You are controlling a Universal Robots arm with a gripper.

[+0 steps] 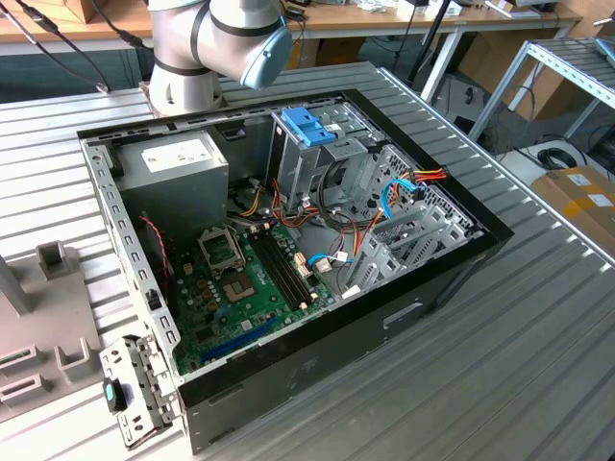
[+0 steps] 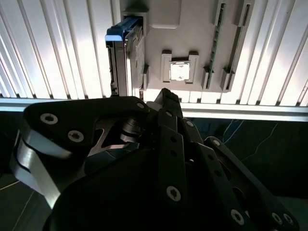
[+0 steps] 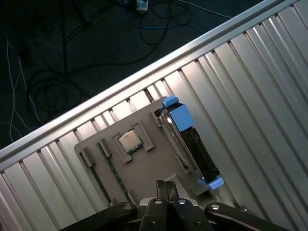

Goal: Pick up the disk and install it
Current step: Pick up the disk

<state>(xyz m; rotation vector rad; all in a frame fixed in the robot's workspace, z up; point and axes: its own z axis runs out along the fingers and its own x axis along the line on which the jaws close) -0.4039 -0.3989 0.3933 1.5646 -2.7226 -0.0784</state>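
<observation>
Two fingers (image 3: 171, 188) of the gripper (image 3: 166, 185) are pressed together, holding nothing, hovering apart from the disk (image 3: 198, 151), which in the first wrist view stands on edge in a grey holder (image 3: 144, 166) on the ribbed metal table (image 3: 250, 86), near a square chip (image 3: 129, 141).

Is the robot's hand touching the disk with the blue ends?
Apart. In the first wrist view, a strip of the grey holder shows between the shut hand and the disk.
</observation>
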